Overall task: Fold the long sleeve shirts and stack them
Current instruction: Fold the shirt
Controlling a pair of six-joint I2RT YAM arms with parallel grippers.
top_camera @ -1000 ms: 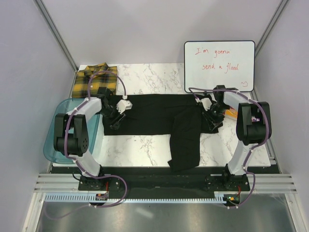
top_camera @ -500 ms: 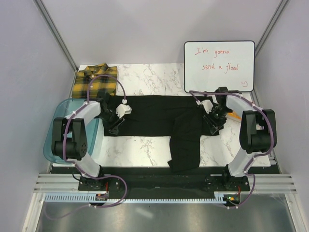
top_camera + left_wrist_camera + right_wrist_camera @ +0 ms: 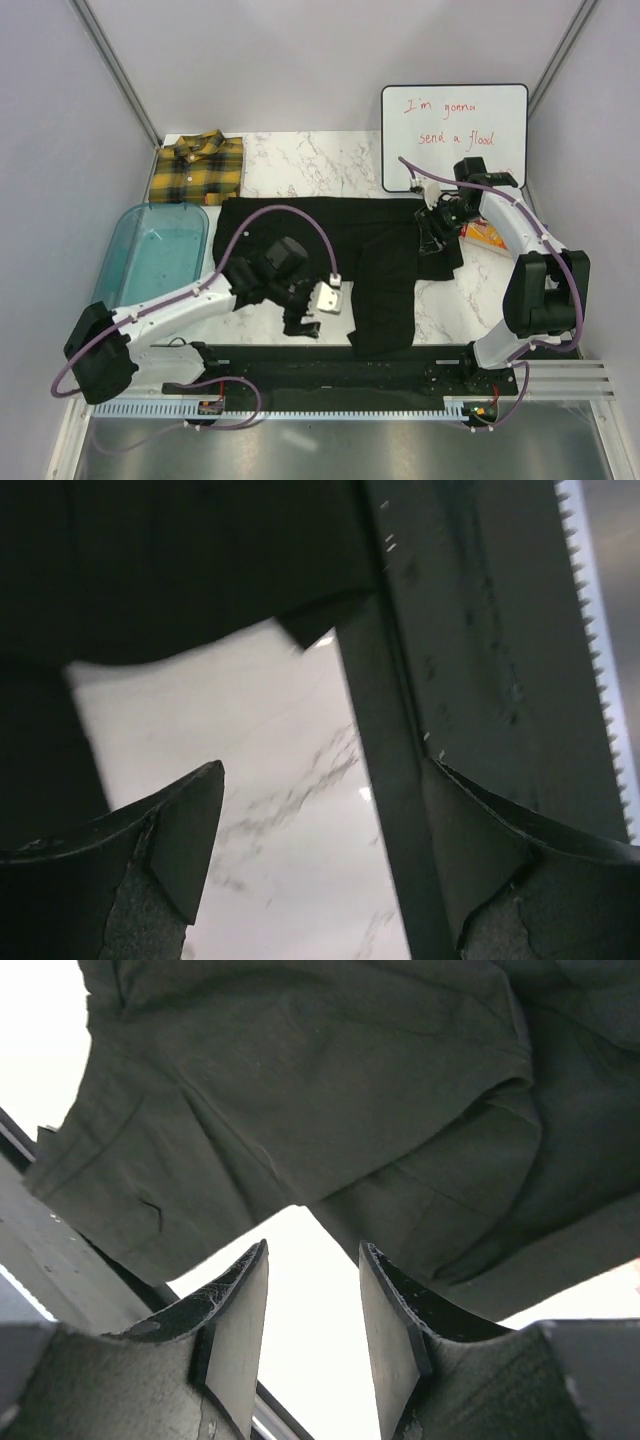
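1. left gripper [image 3: 300, 323] hangs with its two black fingers spread wide and nothing between them. it is low over the white marble table [image 3: 320, 160] near the front edge, just beside the hem of the plain black cloth shirt [image 3: 330, 235].
2. right gripper [image 3: 437, 232] hovers at that shirt's right end, jaws partly apart and empty. its wrist view shows only bare tabletop in the gap.
3. handling, as a judgement: the black shirt looks thin, light and limp, so it will sag from any single grip and may slide on the smooth marble. it is not fragile. the best holds look like edges that lie flat, such as a hem corner, a cuff or a shoulder seam, one per gripper.
4. it lies spread across the middle of the table, creased, with one long part folded down toward the near edge. no buttons can be made out.
5. the yellow-and-black plaid shirt [image 3: 196, 168] sits folded in the far left corner, collar up, well apart from both grippers, behind the translucent blue plastic tub [image 3: 155, 255].
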